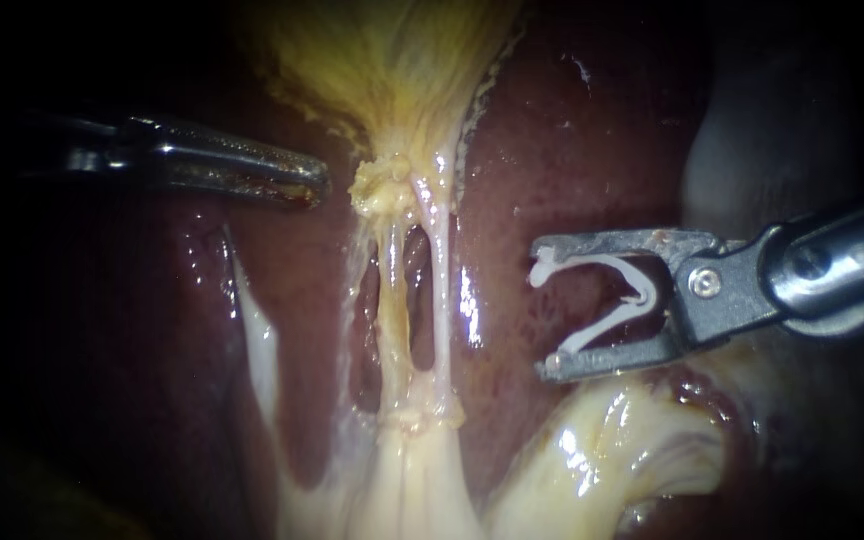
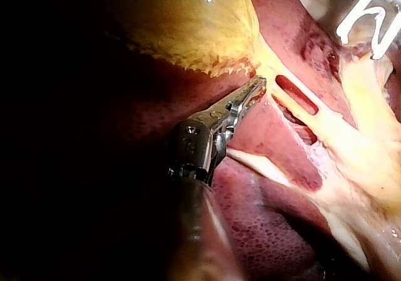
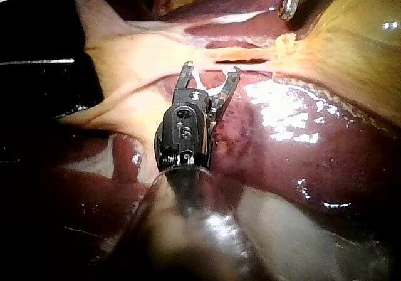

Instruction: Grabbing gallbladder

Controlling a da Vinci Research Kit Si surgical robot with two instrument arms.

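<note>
Looking soft, wet and slippery, the gallbladder sits above the tubes, probably best grabbed gently near its thin neck, beside the left instrument with jaws pressed together, while the right instrument pinches a clip.

Endoscope: close, facing the 2 tubes square-on, gallbladder above. Left wrist camera: looks along the left instrument to the same tubes; right wrist camera, along the right instrument, from the opposite side. The right instrument's clip shows in all 3 views.
</note>
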